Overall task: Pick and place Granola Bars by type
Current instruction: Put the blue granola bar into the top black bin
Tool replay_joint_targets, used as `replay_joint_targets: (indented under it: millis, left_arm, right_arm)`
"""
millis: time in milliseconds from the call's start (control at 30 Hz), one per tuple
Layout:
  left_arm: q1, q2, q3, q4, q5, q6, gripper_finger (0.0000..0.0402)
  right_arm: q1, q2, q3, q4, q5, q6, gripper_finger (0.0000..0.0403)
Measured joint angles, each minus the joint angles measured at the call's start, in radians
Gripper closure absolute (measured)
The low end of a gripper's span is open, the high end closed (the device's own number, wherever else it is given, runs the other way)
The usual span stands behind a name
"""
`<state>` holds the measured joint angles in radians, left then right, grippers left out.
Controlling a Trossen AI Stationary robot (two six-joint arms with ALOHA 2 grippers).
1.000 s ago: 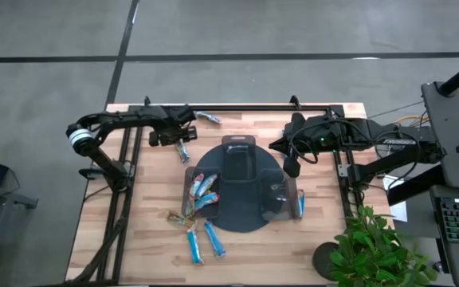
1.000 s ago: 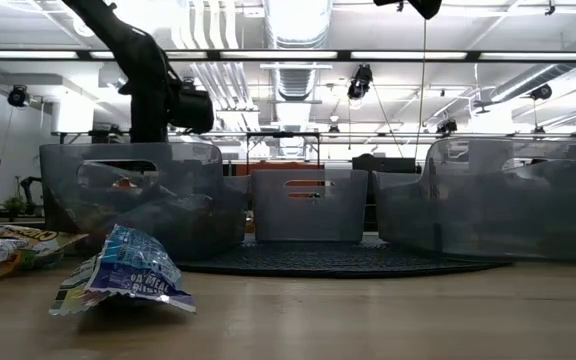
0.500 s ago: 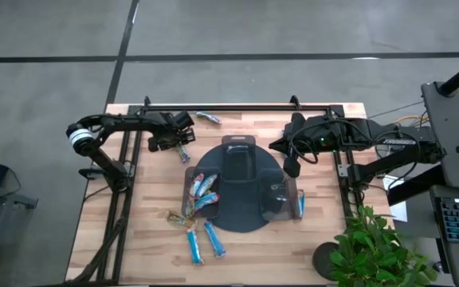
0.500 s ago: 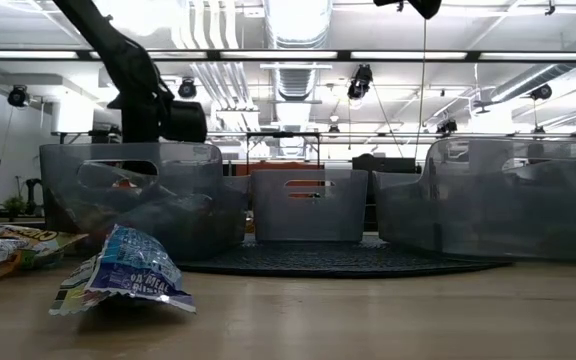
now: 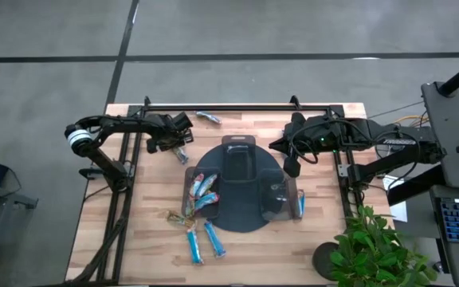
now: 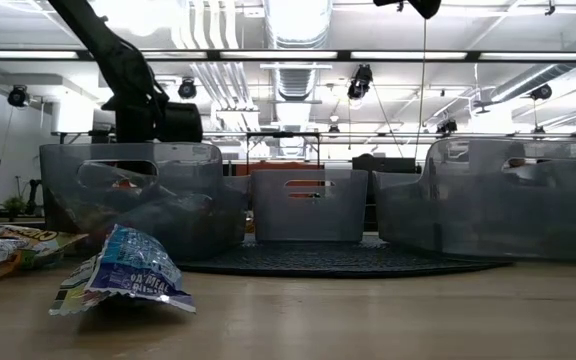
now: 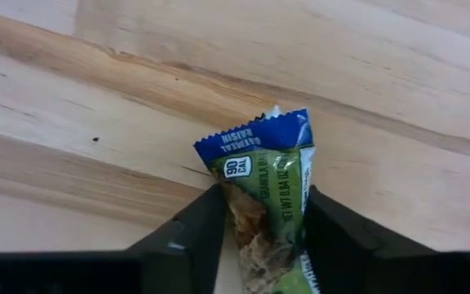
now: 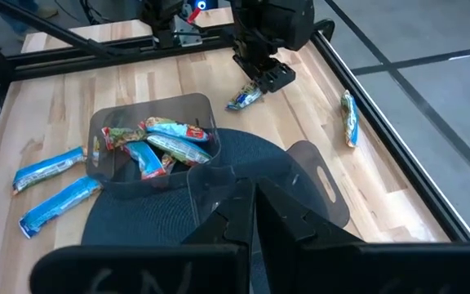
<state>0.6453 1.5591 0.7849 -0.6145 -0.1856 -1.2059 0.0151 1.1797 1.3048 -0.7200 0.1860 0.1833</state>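
My left gripper is low over the table's far left part, closing around a green and blue granola bar, also seen in the right wrist view as the granola bar. My right gripper hangs shut over the round tray's right side and touches nothing. Several bars lie in the tray's left clear bin. Two light blue bars and a greenish one lie flat on the table near the tray; another bar lies by the far edge. My left gripper is closing on the granola bar between its two fingers at the bar's long sides, about mid-length. The fingers come from above and lie along the bar. The blue crimped end sticks out past the fingertips, close to the wood; whether it touches, I cannot tell.
A dark round tray with three clear bins sits mid-table; the far bin and the right bin hold no bars. One blue bar lies right of the tray. In the low view a crumpled blue wrapper lies in the foreground.
My left gripper has come down toward the table over the granola bar and shifted slightly toward the left edge. The bar has stayed where it was. My right arm has kept still.
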Motion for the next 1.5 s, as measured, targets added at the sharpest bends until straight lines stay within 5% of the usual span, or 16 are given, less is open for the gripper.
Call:
replay_joint_targets:
  millis: [300, 1133, 1500]
  left_arm:
    - [0.001, -0.003, -0.001, 0.006, -0.001, 0.023, 0.0335]
    - [-0.017, -0.332, 0.216, 0.031, 0.076, 0.239, 0.0338]
    - [-0.086, -0.402, 0.244, 0.317, 0.218, 0.258, 0.0337]
  right_arm:
    - [0.000, 0.000, 0.000, 0.000, 0.000, 0.000, 0.0394]
    - [0.000, 0.000, 0.000, 0.002, 0.000, 0.019, 0.0394]
    - [0.000, 0.000, 0.000, 0.005, 0.000, 0.024, 0.0394]
